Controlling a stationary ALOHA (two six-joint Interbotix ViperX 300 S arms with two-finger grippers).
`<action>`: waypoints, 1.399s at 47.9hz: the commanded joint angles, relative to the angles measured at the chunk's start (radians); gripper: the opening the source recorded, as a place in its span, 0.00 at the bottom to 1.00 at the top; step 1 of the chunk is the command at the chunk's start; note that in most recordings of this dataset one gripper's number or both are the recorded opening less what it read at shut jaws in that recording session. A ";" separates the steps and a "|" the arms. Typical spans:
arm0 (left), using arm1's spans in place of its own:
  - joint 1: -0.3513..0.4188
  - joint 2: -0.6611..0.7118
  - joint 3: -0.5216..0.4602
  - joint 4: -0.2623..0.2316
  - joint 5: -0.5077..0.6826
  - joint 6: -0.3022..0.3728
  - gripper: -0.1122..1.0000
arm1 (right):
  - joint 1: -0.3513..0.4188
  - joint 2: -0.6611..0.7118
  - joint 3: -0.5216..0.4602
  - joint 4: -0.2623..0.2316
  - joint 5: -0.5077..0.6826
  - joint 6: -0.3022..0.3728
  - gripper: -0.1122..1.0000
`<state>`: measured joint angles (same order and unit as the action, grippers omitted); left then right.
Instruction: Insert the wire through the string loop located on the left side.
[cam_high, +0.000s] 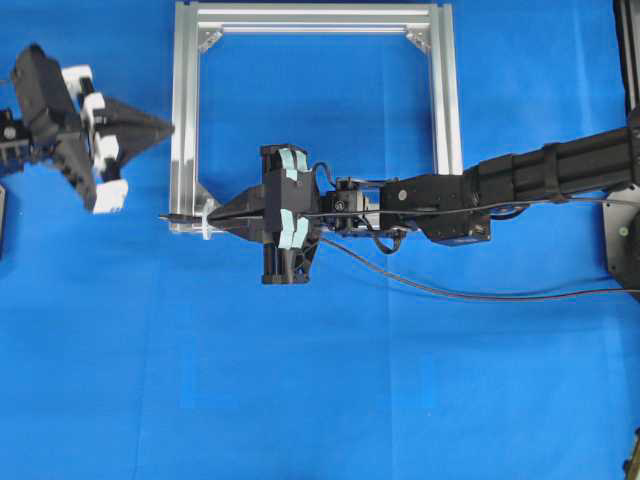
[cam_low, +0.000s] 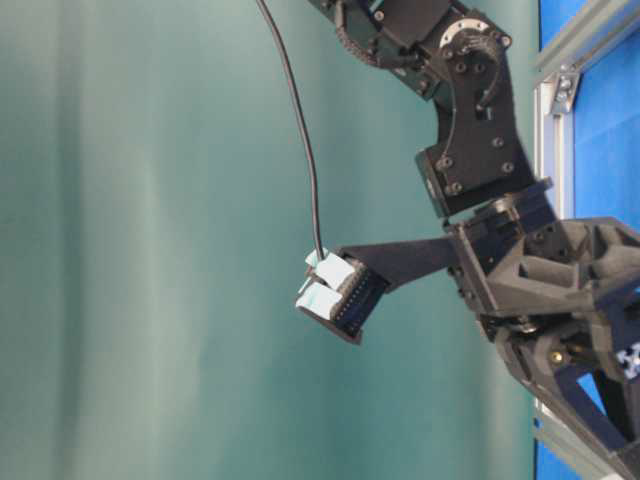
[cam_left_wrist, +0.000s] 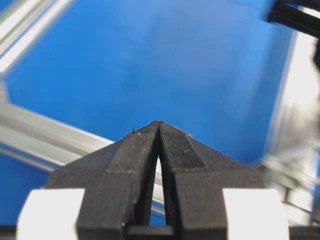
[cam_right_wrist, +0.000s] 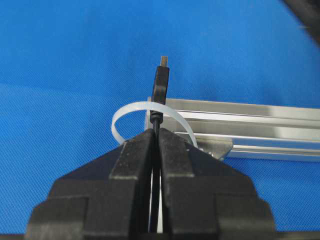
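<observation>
Wire: thin black cable (cam_right_wrist: 160, 85), silver-tipped plug, sat inside flat white string loop (cam_right_wrist: 121, 116).
Right gripper (cam_right_wrist: 155, 134): ridged black jaws pinched the cable.
Left gripper (cam_left_wrist: 158, 125): pressed together, empty.

The frame (cam_high: 185, 120) is bright brushed metal with grooved, gleaming rails. The tabletop (cam_high: 330, 400) wears a matt blue cloth-like cover, faintly creased. The fingers (cam_right_wrist: 172, 155) of the right gripper (cam_right_wrist: 156, 137) are matt black plastic with finely ribbed faces. The wire (cam_right_wrist: 160, 82) has a smooth, dull black jacket and a metallic tip. The loop (cam_right_wrist: 122, 117) is a smooth, slightly translucent white band.
</observation>
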<state>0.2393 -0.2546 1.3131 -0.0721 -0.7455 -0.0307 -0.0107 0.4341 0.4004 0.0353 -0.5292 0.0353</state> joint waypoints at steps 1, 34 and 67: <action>-0.069 -0.035 0.006 0.003 -0.005 -0.002 0.10 | -0.003 -0.020 -0.012 0.002 -0.005 0.002 0.10; -0.242 -0.080 0.009 0.003 0.032 0.000 0.11 | -0.003 -0.020 -0.012 0.000 -0.003 0.002 0.10; -0.255 -0.003 -0.029 0.002 0.107 -0.003 0.88 | -0.005 -0.021 -0.011 0.000 -0.002 0.002 0.10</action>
<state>-0.0123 -0.2823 1.3100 -0.0706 -0.6351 -0.0337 -0.0123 0.4341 0.4004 0.0353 -0.5262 0.0353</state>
